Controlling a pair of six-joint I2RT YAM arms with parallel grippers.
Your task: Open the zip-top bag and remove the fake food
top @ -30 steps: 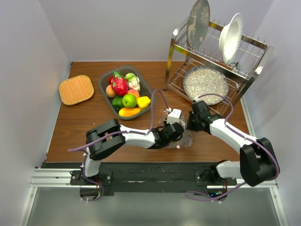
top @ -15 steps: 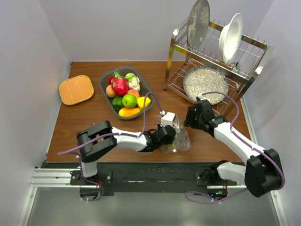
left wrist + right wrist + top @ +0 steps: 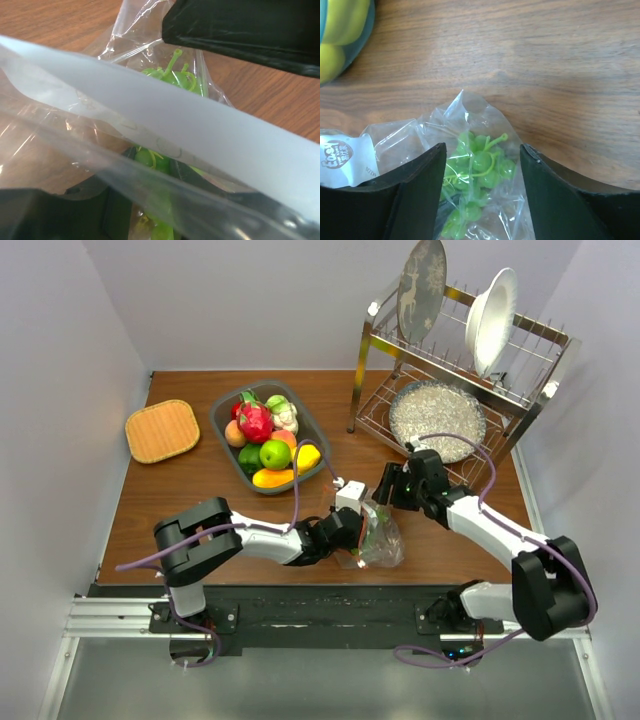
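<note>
left gripper (image 3: 356, 538): inside bag (image 3: 385, 545), fingers around grapes, lower centre
right gripper (image 3: 482, 152): spread, empty
risk: film slips, grapes (image 3: 475, 185) trapped

The top camera overlooks the table (image 3: 150, 490) from the near side; both wrist cameras closely face the zip-top bag (image 3: 475, 112).

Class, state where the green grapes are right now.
The grapes lie inside the bag that the left gripper reaches into, centre front of the table in the top view, just under the open right gripper.
</note>
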